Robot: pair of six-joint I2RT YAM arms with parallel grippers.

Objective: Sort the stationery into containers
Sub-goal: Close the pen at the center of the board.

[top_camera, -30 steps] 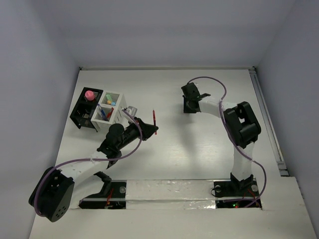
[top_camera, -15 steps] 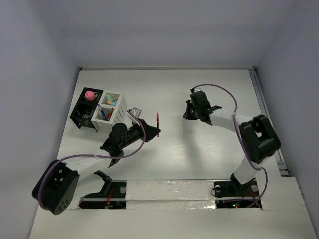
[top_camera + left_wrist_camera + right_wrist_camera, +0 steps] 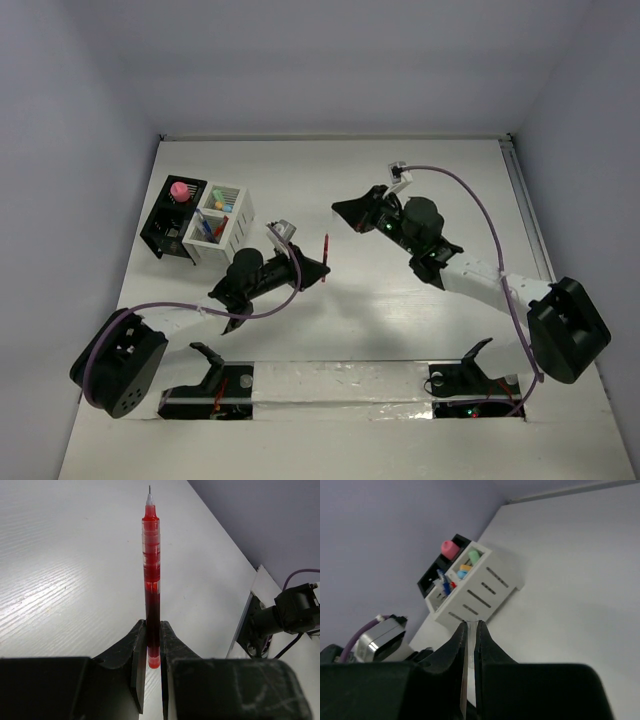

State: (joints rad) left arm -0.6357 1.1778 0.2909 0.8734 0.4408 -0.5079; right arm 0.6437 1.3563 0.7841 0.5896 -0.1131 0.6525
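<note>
While the left hand [image 3: 316, 265] clamps a red pen [image 3: 326, 248] by one end over the middle of the table [image 3: 390, 320], the right hand [image 3: 340, 210] hangs pinched shut near it toward 12 o'clock; black box [image 3: 168, 232] and white box [image 3: 238, 222] stand together at 10 o'clock.

1. The right gripper [image 3: 341, 210] has swung left and up, and now points left.
2. Its jaws, partly apart a second ago, have come together on a small clear pen cap.
3. The left gripper [image 3: 319, 268] has carried the pen [image 3: 326, 254] slightly right and nearer.
</note>
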